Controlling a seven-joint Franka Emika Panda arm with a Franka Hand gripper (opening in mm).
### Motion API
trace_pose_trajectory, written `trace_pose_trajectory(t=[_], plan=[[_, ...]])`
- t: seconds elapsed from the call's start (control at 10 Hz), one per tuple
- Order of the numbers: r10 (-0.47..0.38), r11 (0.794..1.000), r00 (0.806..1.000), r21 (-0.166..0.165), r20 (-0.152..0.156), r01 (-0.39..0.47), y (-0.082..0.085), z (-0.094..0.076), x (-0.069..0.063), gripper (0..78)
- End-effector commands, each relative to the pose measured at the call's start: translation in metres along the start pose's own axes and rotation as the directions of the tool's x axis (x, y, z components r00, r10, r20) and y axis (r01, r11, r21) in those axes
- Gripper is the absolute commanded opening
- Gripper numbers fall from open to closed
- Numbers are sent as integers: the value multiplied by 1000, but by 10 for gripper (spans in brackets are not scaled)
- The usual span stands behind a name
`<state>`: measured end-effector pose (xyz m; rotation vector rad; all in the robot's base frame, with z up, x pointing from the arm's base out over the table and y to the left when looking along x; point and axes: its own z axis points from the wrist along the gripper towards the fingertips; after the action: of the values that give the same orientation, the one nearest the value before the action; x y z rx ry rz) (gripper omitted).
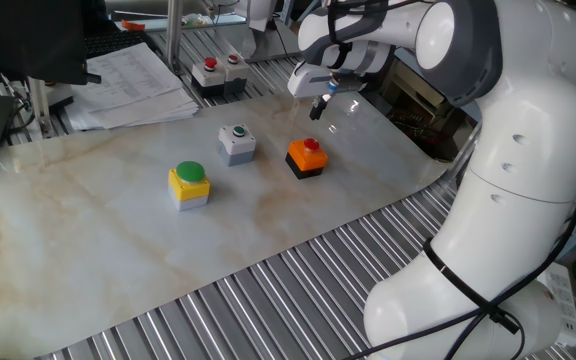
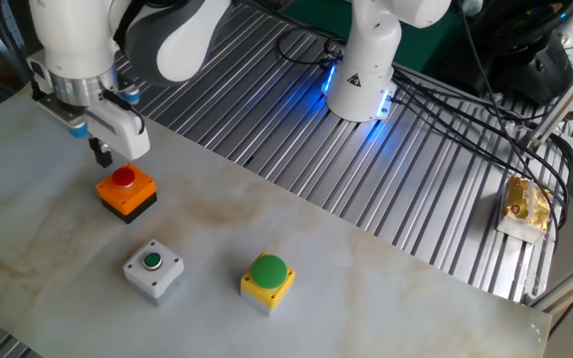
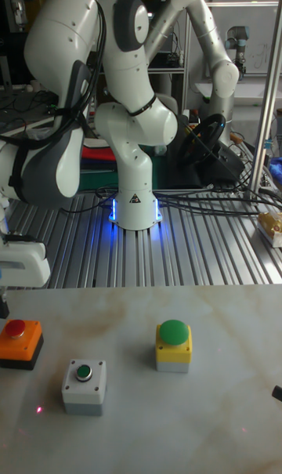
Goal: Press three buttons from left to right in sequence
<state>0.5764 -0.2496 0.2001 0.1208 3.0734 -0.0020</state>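
I see the gripper (image 2: pixel 100 154) above the orange-black button (image 2: pixel 127 191), rightmost after yellow button (image 1: pixel 189 185) and grey button (image 1: pixel 236 143); fingers closed; rigid boxes, light, so I'd press caps dead-centre, straight down.

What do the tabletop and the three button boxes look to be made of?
Tabletop: glossy marble-look slab or laminate, beige veining and reflections; real stone or print, can't tell. Yellow box, grey box and orange-black box: likely moulded plastic, uniform colour, matt to satin. Their caps look like smooth plastic too.
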Motion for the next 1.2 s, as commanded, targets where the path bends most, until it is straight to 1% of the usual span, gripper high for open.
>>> trace_pose_trajectory(t=[0.1, 0.4, 0.8, 0.9, 1.0, 1.1, 1.2], plan=[[16, 1000, 1000, -3, 20, -16, 0, 13, 9, 0], [25, 1000, 1000, -3, 18, -25, 0, 16, 15, 0], [34, 999, 999, -12, 16, -34, -2, 30, 20, 0], [34, 999, 999, -15, 7, -34, -3, 35, 21, 0], [34, 999, 999, -14, 2, -34, -3, 35, 21, 0], [36, 999, 999, -15, -22, -36, -3, 36, 21, 0], [35, 999, 999, -14, -26, -35, -3, 36, 21, 0]])
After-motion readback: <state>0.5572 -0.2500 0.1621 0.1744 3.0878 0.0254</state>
